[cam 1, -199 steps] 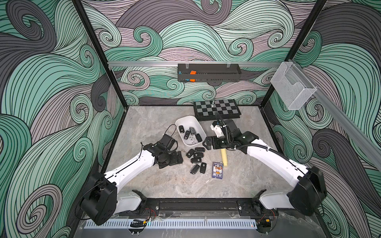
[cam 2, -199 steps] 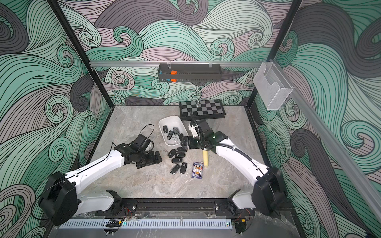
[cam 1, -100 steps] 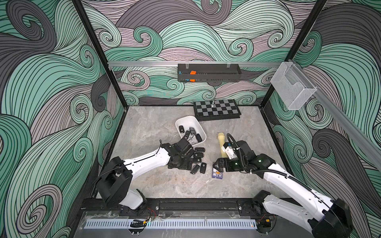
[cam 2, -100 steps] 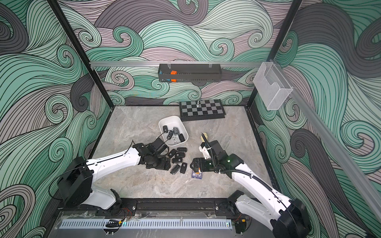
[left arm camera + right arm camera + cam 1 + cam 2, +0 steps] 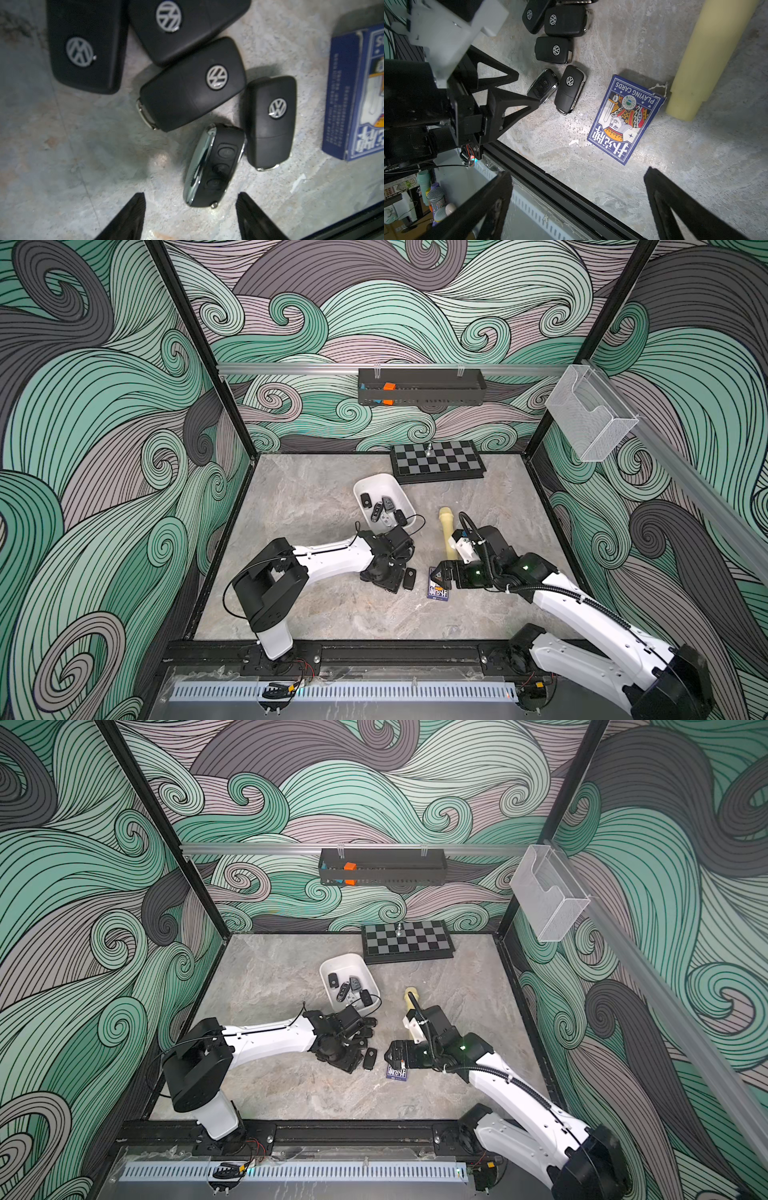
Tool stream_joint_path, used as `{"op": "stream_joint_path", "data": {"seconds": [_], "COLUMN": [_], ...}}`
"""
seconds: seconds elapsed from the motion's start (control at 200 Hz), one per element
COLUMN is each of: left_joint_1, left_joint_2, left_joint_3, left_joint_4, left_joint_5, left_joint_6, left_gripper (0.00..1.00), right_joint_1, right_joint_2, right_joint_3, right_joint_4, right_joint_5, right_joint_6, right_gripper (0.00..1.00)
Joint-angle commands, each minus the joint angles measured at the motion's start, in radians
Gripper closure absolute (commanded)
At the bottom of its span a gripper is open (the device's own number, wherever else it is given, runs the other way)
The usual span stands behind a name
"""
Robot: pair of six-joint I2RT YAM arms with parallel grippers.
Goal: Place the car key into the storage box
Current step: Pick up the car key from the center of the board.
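The left gripper (image 5: 190,196) hangs open, tips flanking the small black chrome-rimmed car key (image 5: 215,166) on the grey stone-look table (image 5: 62,145), outside the white rounded plastic storage box (image 5: 376,483); light, stiff, likely slick, so pinch its long sides.

Both top views high, looking down, wrist cameras close in, sharing key fobs (image 5: 193,85), card box (image 5: 353,93)
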Motion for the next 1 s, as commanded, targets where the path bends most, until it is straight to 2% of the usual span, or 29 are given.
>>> {"op": "stream_joint_path", "data": {"seconds": [0.0, 0.16, 0.42, 0.695, 0.996], "left_joint_1": [-0.024, -0.037, -0.047, -0.063, -0.070], "left_joint_2": [0.034, 0.070, 0.130, 0.171, 0.178], "left_joint_3": [0.042, 0.068, 0.106, 0.123, 0.128], "left_joint_4": [-0.017, -0.026, -0.049, -0.062, -0.066], "left_joint_5": [-0.012, -0.011, -0.042, -0.077, -0.081], "left_joint_6": [0.037, 0.055, 0.053, 0.041, 0.041], "left_gripper": [0.31, 0.32, 0.42, 0.46, 0.65], "right_joint_1": [0.004, 0.004, 0.003, 0.003, 0.004], "right_joint_2": [-0.004, -0.006, -0.021, -0.032, -0.042], "right_joint_3": [0.007, 0.005, 0.002, -0.003, -0.008], "right_joint_4": [0.003, 0.003, -0.001, -0.003, -0.003], "right_joint_5": [0.002, 0.008, 0.016, 0.024, 0.030], "right_joint_6": [0.020, 0.021, 0.026, 0.030, 0.032], "right_gripper": [0.01, 0.01, 0.01, 0.01, 0.01]}}
